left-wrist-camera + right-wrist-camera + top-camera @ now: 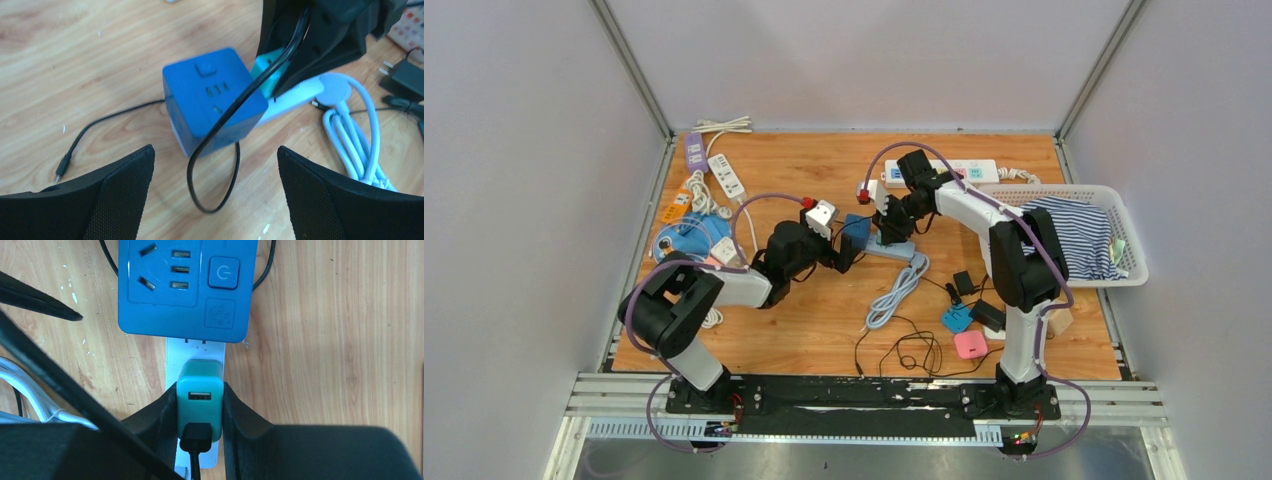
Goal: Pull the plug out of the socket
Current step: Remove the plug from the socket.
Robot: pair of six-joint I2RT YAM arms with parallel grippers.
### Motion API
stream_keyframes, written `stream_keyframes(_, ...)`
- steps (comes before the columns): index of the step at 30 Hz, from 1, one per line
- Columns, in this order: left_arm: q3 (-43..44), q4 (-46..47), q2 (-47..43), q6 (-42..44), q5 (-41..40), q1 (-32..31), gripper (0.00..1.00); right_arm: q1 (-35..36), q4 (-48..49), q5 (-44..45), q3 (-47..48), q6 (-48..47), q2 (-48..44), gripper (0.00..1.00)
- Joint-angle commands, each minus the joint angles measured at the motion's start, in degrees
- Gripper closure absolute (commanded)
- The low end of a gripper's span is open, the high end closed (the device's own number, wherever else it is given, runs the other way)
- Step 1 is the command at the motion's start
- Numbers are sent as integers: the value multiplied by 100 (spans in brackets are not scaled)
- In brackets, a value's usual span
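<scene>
The right gripper [200,405] is closed on the teal plug [200,385]. Its two black pads [165,415] press the plug's opposite long sides, which leaves the USB face and the black cable [194,440] plugged into it unobstructed. A side grip of this kind allows a straight pull along the pin axis and keeps load off the cable. The plug is seated in the white socket strip [195,352], which lies flat on the wooden table [325,340], so the extraction has not started. A blue cube socket [185,285] sits just beyond the plug, touching the end of the strip. The views do not show whether it is plugged into the strip or only rests against it. The left gripper [214,155] is fully open and holds nothing. Its fingers [125,190] stand apart on either side of the blue cube, near it but not in contact. This position probably prepares the left arm to clamp or press down the cube and strip assembly, because the strip is light and would otherwise lift with the plug. The black cable loops across the top of the cube and onto the table between the left fingers, so closing them could trap it. The strip's coiled white cord [357,150] lies beside it, clear of both grippers. Next step, as judged: secure the strip, then draw the plug straight out.
</scene>
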Motion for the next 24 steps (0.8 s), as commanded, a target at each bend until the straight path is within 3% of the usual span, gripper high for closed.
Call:
stream_keyframes(1,-131,1427,222,82,-400,-50,7,-9,-605,-242,-54,52,186,95)
stream_keyframes(4,-294,1827,225,-31,-348,-53,6,0,-604,-264,-24,94,224,95)
stream_keyframes(24,15,1618,725,-138,-826,-337,9,85,-622,-617,29,416,270,95)
